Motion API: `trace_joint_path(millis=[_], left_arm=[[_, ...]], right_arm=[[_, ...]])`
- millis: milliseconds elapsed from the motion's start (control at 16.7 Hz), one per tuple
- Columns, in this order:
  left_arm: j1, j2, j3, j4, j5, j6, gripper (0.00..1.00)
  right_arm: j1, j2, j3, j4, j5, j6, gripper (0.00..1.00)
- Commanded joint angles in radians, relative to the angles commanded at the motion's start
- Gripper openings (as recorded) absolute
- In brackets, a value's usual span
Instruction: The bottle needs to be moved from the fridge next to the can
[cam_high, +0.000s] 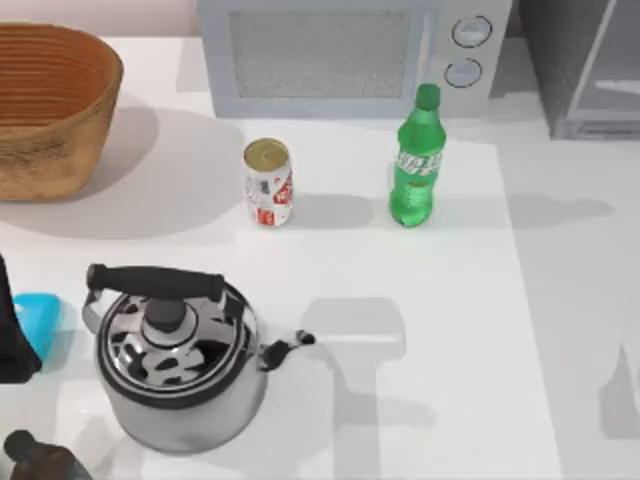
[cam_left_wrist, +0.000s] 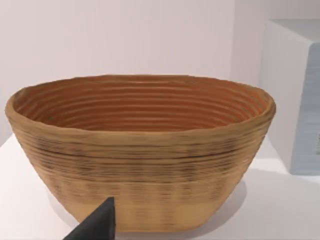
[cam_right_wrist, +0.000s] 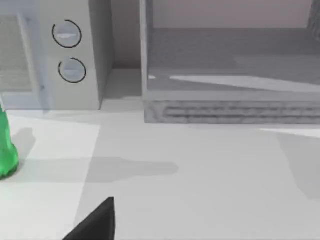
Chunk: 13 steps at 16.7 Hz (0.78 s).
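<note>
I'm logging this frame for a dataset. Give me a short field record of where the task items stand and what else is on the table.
bottle: upright on the table, outside the fridge, right of the can, apart from it
can: upright, in front of the microwave
fridge: back right corner
microwave: at the back, behind the bottle
basket: back left
kettle: front left

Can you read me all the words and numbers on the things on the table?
No words or numbers can be read.
The bottle: its pale label band has marks too blurred to read.
The can: red markings, too blurred to read.
The microwave: two round knobs, no readable signs.
</note>
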Motion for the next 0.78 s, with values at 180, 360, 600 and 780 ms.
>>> trace_joint_path(millis=[180,360,600,780], left_arm=[[0.0,0.0,0.0,0.0,0.0,0.0,1.0],[0.0,0.0,0.0,0.0,0.0,0.0,1.0],[0.0,0.0,0.0,0.0,0.0,0.0,1.0],[0.0,0.0,0.0,0.0,0.0,0.0,1.0]], right_arm=[[-0.003,-0.142,0.117,-0.285,0.001,-0.002,1.0],[-0.004,-0.262,0.215,-0.517,0.001,-0.004,1.0],[-0.005,-0.359,0.294,-0.687,0.0,-0.006,1.0],[-0.005,-0.371,0.304,-0.706,0.0,-0.007,1.0]])
